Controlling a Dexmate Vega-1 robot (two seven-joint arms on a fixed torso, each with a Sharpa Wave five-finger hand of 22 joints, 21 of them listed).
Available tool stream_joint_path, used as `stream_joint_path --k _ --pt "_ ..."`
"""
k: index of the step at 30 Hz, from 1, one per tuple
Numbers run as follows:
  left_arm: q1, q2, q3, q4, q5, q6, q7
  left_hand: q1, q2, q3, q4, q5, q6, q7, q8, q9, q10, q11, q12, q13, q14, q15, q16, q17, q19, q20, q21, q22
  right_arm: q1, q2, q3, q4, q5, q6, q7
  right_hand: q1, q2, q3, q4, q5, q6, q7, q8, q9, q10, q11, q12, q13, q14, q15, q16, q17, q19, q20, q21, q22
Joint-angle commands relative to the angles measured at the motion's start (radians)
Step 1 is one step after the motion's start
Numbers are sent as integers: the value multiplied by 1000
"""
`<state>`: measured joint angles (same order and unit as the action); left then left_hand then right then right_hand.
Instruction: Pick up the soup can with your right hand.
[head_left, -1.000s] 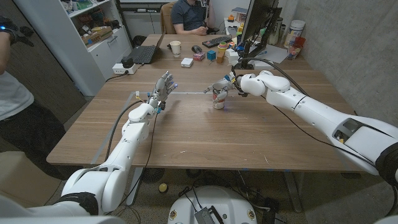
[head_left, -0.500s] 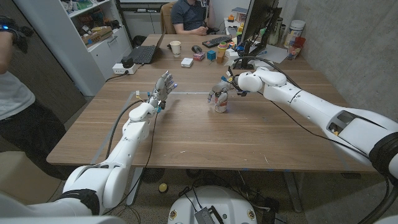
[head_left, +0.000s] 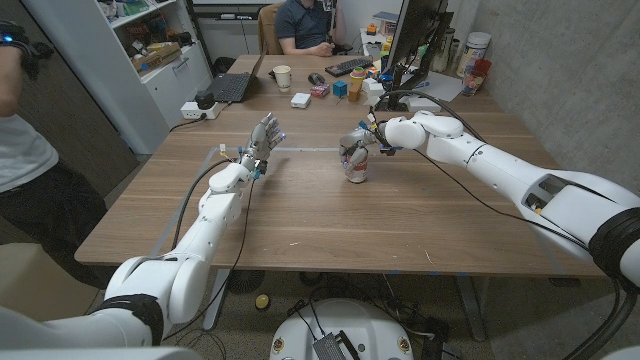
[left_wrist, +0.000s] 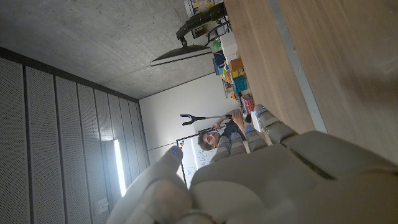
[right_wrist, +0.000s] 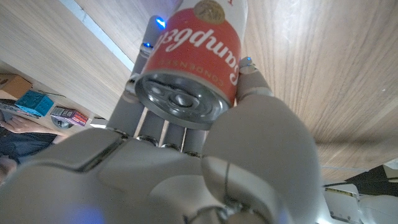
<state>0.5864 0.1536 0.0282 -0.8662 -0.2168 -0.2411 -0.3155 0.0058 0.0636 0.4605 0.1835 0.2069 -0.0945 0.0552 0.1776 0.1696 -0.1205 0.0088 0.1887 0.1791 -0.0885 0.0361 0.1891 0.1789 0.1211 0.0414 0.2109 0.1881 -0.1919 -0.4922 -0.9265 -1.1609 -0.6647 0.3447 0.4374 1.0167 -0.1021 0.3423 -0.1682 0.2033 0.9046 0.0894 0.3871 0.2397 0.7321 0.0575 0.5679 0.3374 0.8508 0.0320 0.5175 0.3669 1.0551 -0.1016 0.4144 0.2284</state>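
The soup can (head_left: 356, 170), red and white with a silver lid, stands upright near the middle of the wooden table (head_left: 300, 220). My right hand (head_left: 356, 148) comes down on it from above and behind, its fingers wrapped around the can's top. In the right wrist view the soup can (right_wrist: 193, 50) sits between the fingers on one side and the thumb on the other, with my right hand (right_wrist: 249, 149) gripping it. My left hand (head_left: 262, 136) is raised over the table's left part, fingers spread, holding nothing. The left hand (left_wrist: 280, 174) also fills the foreground of its own wrist view.
Behind the can are a paper cup (head_left: 283, 77), a laptop (head_left: 232, 87), a white box (head_left: 301, 100), small coloured items (head_left: 340, 88) and a monitor (head_left: 415, 40). A person (head_left: 305, 22) sits at the far end. Another person (head_left: 20, 130) stands at the left edge.
My right hand has dropped from just behind the can onto it and closed around its top. The can has shifted slightly toward me. The left arm has moved only slightly.
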Motion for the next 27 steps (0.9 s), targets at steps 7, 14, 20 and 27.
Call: stream_joint_path --k 7,14,20,27 --pt "-35 -9 2 57 10 -23 -10 -2 100 0 1 4 3 1 3 4 0 5 3 3 -8 5 3 6 -1 2 7 5 7 -24 32 -10 28 70 -127 300 266 4 1 -4 36 29 -8 8 3 4 17 13 159 -261 -11 137 85 -116 22 8" --pt "-35 -10 1 55 12 -26 -9 -2 100 -1 1 4 3 1 4 4 0 3 2 3 -9 4 3 6 -1 2 7 5 7 -35 45 -38 12 58 -135 310 265 2 6 -5 39 27 -11 12 3 6 23 18 165 -260 -18 143 84 -116 32 11" --pt "-25 -9 0 35 11 -20 -6 -2 100 -1 1 5 4 1 4 4 -1 6 2 3 -9 5 3 6 -1 2 7 5 6 -45 57 -66 2 39 -131 316 262 -1 8 -6 37 29 -17 13 -2 7 26 21 165 -259 -28 146 80 -116 39 13" --pt "-9 -7 1 5 10 -12 -5 -2 100 -1 1 5 3 1 4 4 -1 7 2 3 -9 5 3 6 -1 2 7 5 -17 -74 92 -132 -17 2 -165 323 262 -4 11 -7 39 31 -21 16 -4 7 31 26 168 -259 -37 151 74 -116 47 15"
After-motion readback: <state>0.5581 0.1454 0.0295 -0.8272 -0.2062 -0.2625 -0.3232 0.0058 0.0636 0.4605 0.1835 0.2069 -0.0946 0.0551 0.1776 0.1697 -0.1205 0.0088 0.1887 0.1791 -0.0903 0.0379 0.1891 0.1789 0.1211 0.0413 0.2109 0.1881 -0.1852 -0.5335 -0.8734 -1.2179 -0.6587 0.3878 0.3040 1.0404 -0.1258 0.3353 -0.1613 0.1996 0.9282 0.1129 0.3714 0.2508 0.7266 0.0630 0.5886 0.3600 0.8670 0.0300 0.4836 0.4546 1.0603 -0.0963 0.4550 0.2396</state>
